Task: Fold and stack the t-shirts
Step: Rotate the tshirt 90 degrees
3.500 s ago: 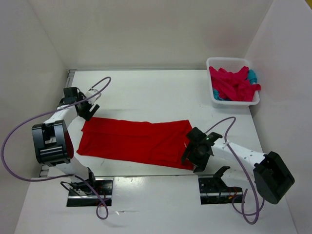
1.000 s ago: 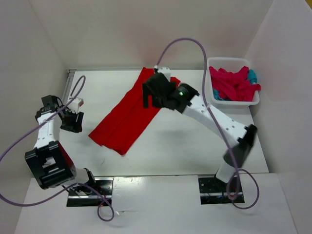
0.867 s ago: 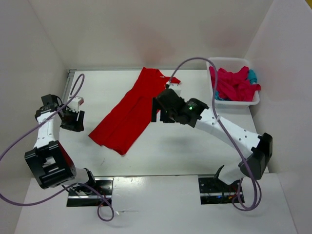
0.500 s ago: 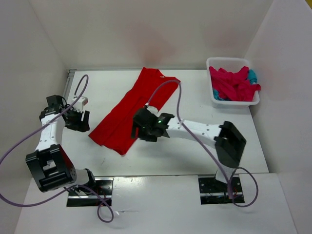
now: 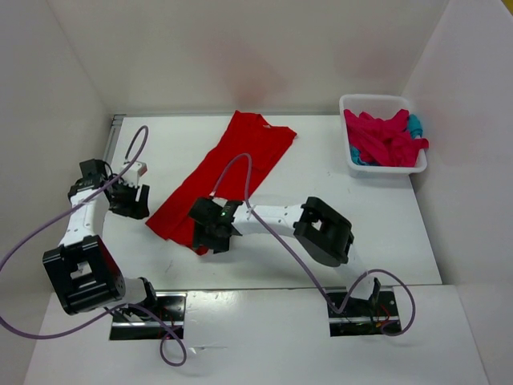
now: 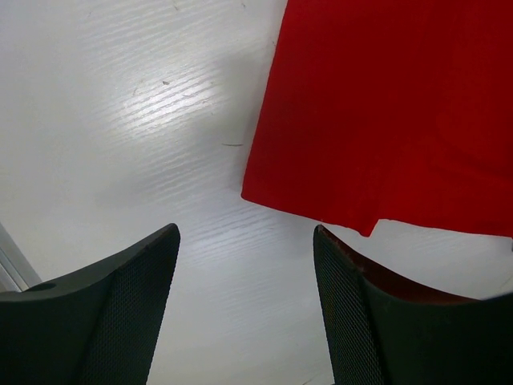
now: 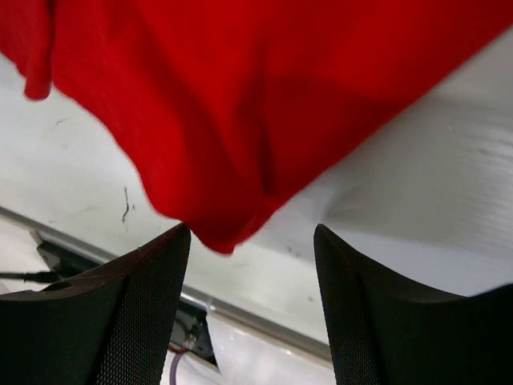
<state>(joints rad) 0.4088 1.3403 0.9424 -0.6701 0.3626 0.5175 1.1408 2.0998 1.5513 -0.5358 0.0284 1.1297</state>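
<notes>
Three t-shirts in all, on one white table (image 5: 337, 208). Largest on show: the bright red t-shirt (image 5: 232, 164), folded to a long strip and laid flat on a slant, one end far, the other near and to the left. Stretched low along that shirt's near-right side, the right arm (image 5: 272, 215). Well apart to the right of the red shirt's far end, a white lattice basket (image 5: 346, 104), holding the crimson-pink t-shirt (image 5: 381, 138) heaped on top and the teal-blue t-shirt (image 5: 414, 124) showing at the edge farthest from the red shirt. Over the red shirt's near corner, the right gripper (image 5: 210, 237). Seen from the wrist, fingers (image 7: 120, 321) spread wide, the red corner lying under the gap, not pinched. Just left of the red shirt's near end, the left gripper (image 5: 132, 200), clear of the cloth. From its own wrist, tips likewise parted, bare table between, the red hem edge just beyond.
</notes>
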